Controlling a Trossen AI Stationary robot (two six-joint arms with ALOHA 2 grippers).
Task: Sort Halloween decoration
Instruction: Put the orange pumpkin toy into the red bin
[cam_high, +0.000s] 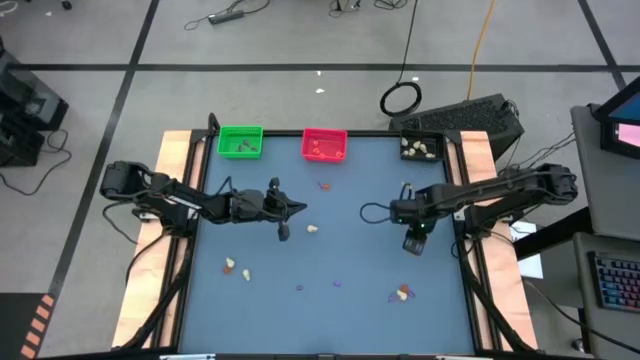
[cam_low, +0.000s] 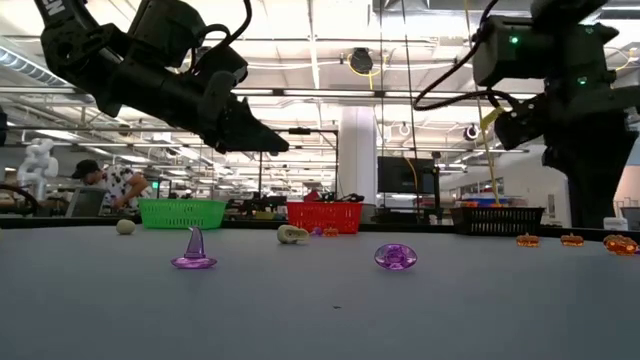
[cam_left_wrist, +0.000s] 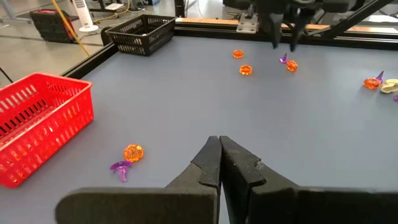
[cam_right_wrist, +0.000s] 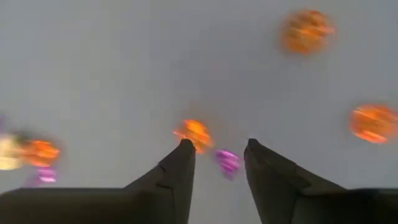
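Halloween decoration, a purple trinket (cam_right_wrist: 227, 162), lies directly below the right hand (cam_right_wrist: 217, 155), between its spread fingers; the left hand (cam_left_wrist: 219, 148), pressed together, is well apart.

Light source: bright ceiling strip lights (cam_low: 300, 45) in the low view, glaring white.
Table: matte blue-grey tabletop (cam_high: 330, 240) evenly lit, shadows soft.
Blur: right wrist view smeared; small orange-red trinkets (cam_right_wrist: 196, 134) are fuzzy blobs.
Silhouette: both arms dark against the ceiling.

Overhead, table-level, two wrist cameras share table (cam_high: 330, 250)
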